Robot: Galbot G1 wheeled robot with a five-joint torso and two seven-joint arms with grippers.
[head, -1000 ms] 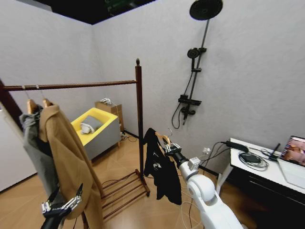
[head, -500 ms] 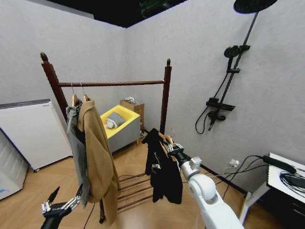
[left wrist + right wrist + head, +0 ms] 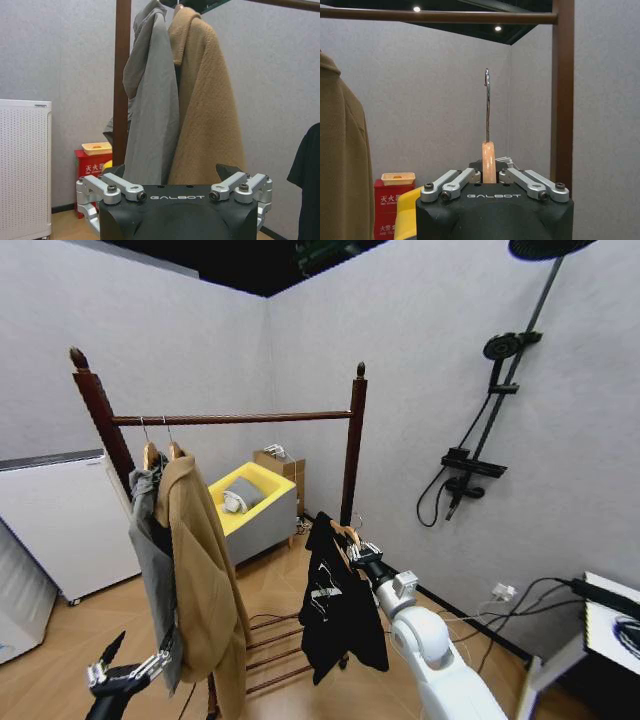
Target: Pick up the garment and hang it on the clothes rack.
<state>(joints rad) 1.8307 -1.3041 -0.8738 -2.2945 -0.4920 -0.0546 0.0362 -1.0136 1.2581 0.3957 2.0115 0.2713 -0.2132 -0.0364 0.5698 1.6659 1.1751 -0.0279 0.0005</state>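
Here, in the head view, the right gripper (image 3: 362,553) is held out at centre frame, clamped on the wooden hanger (image 3: 343,531) that carries the garment (image 3: 335,605); the small black top hangs free below the hanger, in front of the clothes rack (image 3: 353,445) and below its horizontal rail, not touching it. The rack spans the upper left to the centre of that frame, with its two knob-topped posts and slatted bottom shelf, and a grey hooded jacket (image 3: 148,550) and a long tan coat (image 3: 200,575) already hang side by side near its left post. The right wrist view gives what the head view cannot: the hanger's wooden neck (image 3: 489,162) stands upright between the closed-in fingers (image 3: 451,182), its metal hook (image 3: 487,105) rises straight up at centre frame, and the rail crosses the top of the frame well above the hook's tip, with the rack's post (image 3: 563,95) upright at the right edge. The garment itself is out of sight there, hidden beneath the gripper body. The left gripper (image 3: 128,672) sits low at the lower left of the head view, with its fingers spread apart and holding nothing. Its own wrist view shows those fingers (image 3: 112,187) open at the bottom of the frame, facing the grey jacket (image 3: 150,105) and tan coat (image 3: 205,110) beside a rack post, and a sliver of the black garment (image 3: 306,185) at the right edge.
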